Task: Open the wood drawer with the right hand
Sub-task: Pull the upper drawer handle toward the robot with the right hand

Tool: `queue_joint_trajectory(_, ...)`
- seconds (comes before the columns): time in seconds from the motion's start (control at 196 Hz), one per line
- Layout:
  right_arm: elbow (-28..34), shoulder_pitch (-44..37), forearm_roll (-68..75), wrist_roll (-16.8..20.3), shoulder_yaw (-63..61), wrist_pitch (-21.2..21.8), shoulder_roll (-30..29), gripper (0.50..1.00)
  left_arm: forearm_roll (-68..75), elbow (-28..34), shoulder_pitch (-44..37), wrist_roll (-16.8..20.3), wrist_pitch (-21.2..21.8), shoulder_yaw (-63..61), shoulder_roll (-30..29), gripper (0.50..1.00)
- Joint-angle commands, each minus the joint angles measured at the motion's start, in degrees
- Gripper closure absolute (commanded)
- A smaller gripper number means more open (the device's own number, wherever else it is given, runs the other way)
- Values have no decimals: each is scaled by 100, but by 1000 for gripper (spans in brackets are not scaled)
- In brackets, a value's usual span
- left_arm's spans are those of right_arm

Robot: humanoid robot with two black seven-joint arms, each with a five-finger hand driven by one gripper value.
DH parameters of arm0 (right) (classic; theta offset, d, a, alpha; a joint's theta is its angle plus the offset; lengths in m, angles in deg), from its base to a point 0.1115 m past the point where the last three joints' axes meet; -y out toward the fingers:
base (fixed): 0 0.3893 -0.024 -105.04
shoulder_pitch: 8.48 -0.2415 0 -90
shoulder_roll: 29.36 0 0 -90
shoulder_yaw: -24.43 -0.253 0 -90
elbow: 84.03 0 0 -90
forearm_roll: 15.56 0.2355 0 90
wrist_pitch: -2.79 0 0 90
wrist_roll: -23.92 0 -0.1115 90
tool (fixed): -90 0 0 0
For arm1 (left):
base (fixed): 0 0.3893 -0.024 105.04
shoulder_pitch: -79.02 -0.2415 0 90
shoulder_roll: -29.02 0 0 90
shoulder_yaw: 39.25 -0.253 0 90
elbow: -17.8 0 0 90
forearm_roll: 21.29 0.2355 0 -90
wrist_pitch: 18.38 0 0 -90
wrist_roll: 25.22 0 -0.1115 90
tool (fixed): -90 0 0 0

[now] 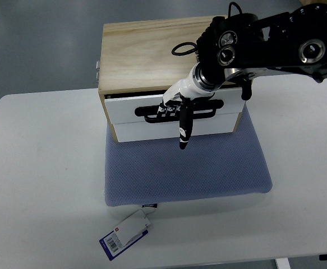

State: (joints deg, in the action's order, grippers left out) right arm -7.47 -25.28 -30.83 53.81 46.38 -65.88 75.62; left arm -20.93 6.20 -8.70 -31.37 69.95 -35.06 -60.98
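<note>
We find the pale wooden box with its white-fronted drawer [171, 115] at twelve o'clock on the white table [40, 185], its front edge resting on the blue-grey padded mat [185, 168] that spreads toward six. The drawer front faces six o'clock, and its long black slot handle [208, 109] runs across from nine to three.

Our right hand [174, 109] comes in from the two o'clock corner on a bulky black arm, the white wrist angled down toward seven. The hand sits right on the handle's left half. Several curled fingers [166, 107] appear to be tucked into the slot, touching it, while one long black finger points straight down toward six over the lower white panel, its tip hanging just above the mat's far edge. We judge the hand hooked into the handle rather than spread, though how deep the fingertips reach inside is hidden.

The upper white front looks slightly proud of the box on its nine o'clock side, so we reckon the drawer is barely started. Since the handle lies crosswise, the pull should run straight toward six, keeping the hooked fingers square to the slot so the drawer does not skew.

Our left hand does not show. A tag with a blue end [127, 232] lies near the table's edge at six.
</note>
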Motion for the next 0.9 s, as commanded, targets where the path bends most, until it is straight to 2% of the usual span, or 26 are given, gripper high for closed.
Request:
queue_joint_trajectory(0.0, 140, -122, 60, -1, -7, 2, 14, 556, 0, 0, 0, 0, 0, -6, 0, 500)
queue_joint_trajectory(0.43, 342, -227, 112, -1, -16, 151, 14, 556, 0, 0, 0, 0, 0, 3, 0, 500)
queue_joint_trajectory(0.895, 623, -368, 675, 34, -42, 696, 181, 556, 0, 8, 0, 0, 0, -6, 0, 500)
